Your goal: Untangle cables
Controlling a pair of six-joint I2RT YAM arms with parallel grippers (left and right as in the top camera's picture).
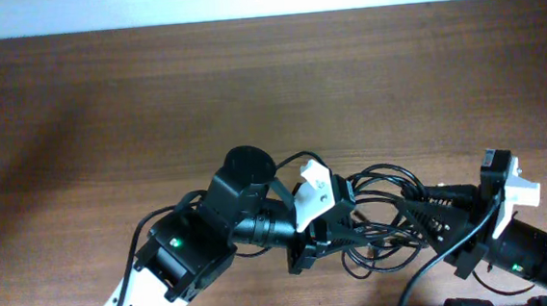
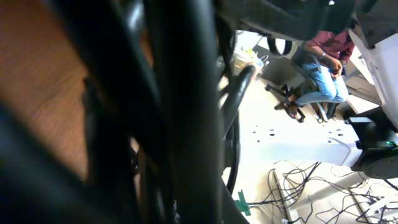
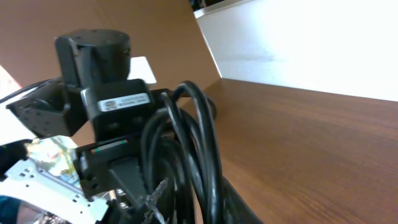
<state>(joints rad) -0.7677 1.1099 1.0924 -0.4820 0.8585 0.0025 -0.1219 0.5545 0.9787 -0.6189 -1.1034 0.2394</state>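
Observation:
The cables point(image 1: 385, 206) are thin black cords in a tangle of loose loops, held between my two grippers near the table's front edge. My left gripper point(image 1: 335, 228) reaches into the left side of the tangle and looks shut on the cords. In the left wrist view, blurred black cables point(image 2: 180, 112) fill the picture right at the jaws. My right gripper point(image 1: 421, 214) meets the tangle from the right. In the right wrist view, a bundle of cable loops point(image 3: 199, 149) runs through its jaws point(image 3: 205, 208), which are opening.
The brown wooden table point(image 1: 154, 103) stretches back to a white wall. Thicker black wires trail from both arm bases at the front edge point(image 1: 427, 277). The left arm's black wrist and white camera mount point(image 3: 99, 74) sit just left of the right gripper.

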